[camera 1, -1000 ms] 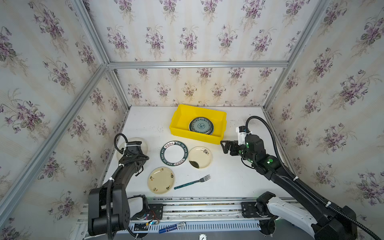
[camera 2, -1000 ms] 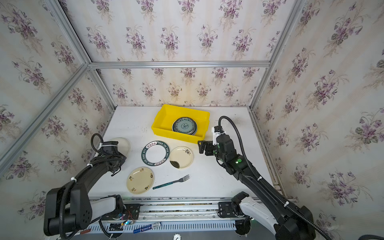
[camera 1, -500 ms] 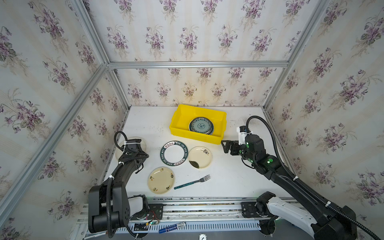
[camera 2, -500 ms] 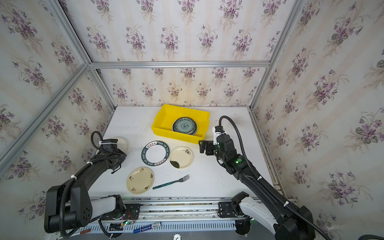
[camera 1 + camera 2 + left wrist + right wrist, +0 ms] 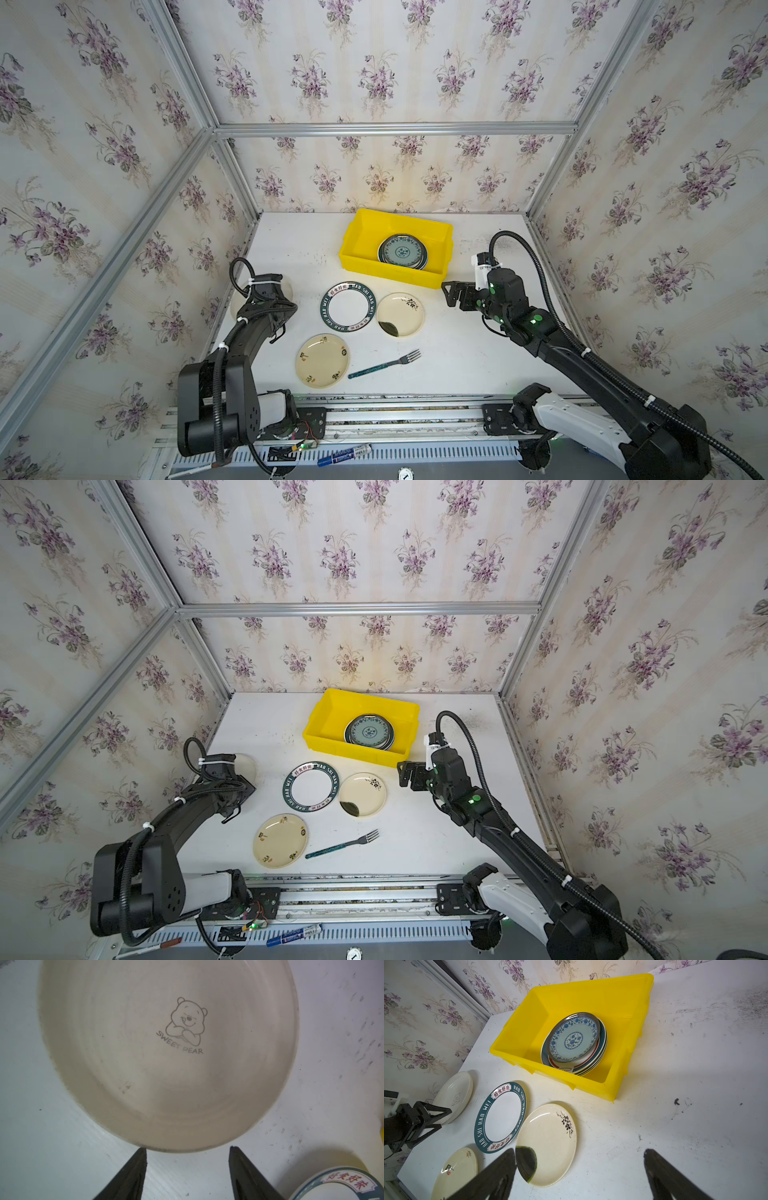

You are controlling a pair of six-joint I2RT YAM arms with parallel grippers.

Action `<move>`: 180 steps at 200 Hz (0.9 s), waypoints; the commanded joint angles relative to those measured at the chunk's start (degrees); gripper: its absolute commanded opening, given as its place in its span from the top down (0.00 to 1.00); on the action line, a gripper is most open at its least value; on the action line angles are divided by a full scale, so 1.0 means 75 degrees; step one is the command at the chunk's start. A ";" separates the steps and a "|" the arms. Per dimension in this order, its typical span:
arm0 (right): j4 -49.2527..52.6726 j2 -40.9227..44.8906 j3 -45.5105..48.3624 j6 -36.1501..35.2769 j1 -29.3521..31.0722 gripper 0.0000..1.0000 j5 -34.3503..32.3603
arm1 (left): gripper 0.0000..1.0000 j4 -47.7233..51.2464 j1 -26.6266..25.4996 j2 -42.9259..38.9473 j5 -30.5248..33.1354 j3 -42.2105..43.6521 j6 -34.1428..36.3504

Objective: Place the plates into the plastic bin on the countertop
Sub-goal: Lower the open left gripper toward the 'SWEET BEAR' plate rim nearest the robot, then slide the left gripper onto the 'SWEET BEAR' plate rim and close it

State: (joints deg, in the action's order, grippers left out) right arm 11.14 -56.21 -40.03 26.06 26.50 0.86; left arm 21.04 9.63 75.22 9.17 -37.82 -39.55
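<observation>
At the far left of the tabletop (image 5: 457,353), the left end effector (image 5: 188,1152) stands with fingers apart, empty, tips just short of the near rim of the cream bear plate (image 5: 166,1064), which lies flat. Rightward lie the motif plate (image 5: 322,360), the teal-rimmed plate (image 5: 348,306) and the blossom plate (image 5: 401,314), all flat and loose. Beyond them the yellow bin (image 5: 390,275) holds a stack of plates (image 5: 402,251). Beside the bin the right end effector (image 5: 448,294) hangs wide apart, empty. These plates look stiff, glossy and probably slippery, perhaps breakable; the raised rim seems the only hold, one finger slipped under its lip.
</observation>
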 commanded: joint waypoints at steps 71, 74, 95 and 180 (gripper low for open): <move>-0.0156 -0.0278 -0.0251 0.0006 -0.0041 0.02 0.0248 | 0.31 -0.0261 -0.0201 0.0960 -0.0555 -0.0556 0.0855; -0.0150 -0.0276 -0.0263 -0.0014 -0.0050 0.02 0.0229 | 0.31 -0.0262 -0.0214 0.0992 -0.0559 -0.0587 0.0855; -0.0127 -0.0229 -0.0276 -0.0068 -0.0063 0.01 0.0112 | 0.32 -0.0251 -0.0371 0.1057 -0.0578 -0.0739 0.0888; -0.0241 -0.0446 -0.0299 0.0020 -0.0088 0.02 0.0307 | 0.33 0.0067 -0.0639 0.0424 0.0215 -0.1063 0.1065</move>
State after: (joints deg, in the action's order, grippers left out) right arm 11.03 -59.59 -41.19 25.96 25.91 2.59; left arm 20.43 5.04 79.37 5.85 -44.56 -33.08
